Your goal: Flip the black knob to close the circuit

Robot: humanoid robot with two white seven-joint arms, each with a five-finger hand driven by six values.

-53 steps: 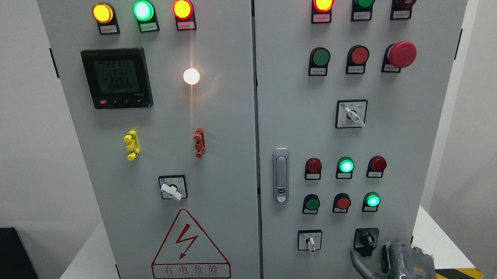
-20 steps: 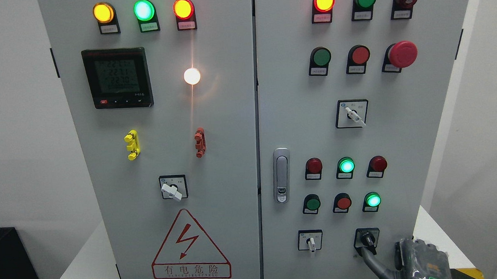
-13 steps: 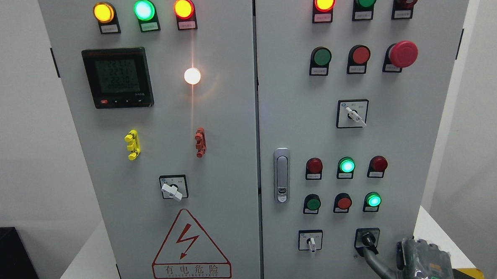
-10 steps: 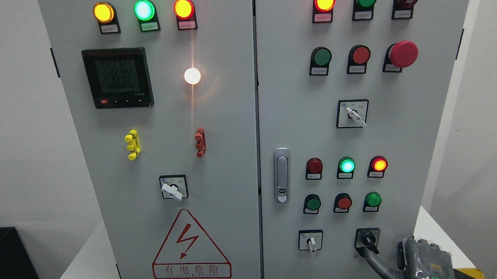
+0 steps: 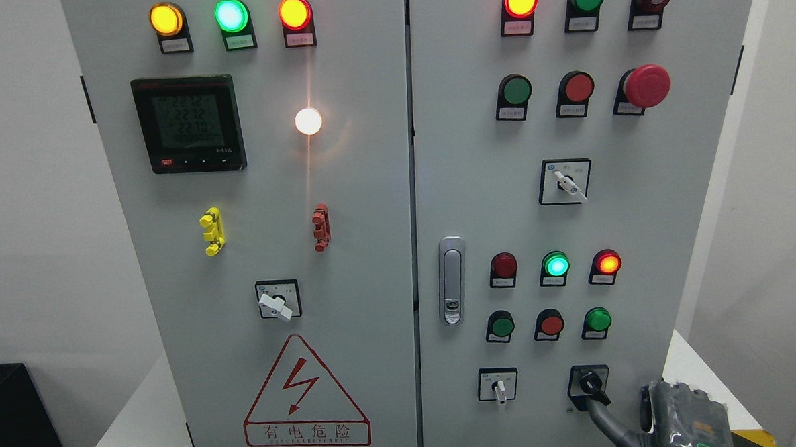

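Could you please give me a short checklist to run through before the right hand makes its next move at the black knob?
1. Finger of the right hand reaches the black knob: ok.
2. Knob handle points down-right, off vertical: ok.
3. Red lamp lit: ok.
4. Green lamp below it unlit: ok.
5. Firm contact on the knob: cannot tell.
6. Left hand clear of the panel: cannot tell, out of view.

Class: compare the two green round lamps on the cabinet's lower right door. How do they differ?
The upper green lamp glows bright; the lower green lamp is dark. The upper sits between two red lamps; the lower ends its row at the right, above the black knob. Both are round on black mounts.
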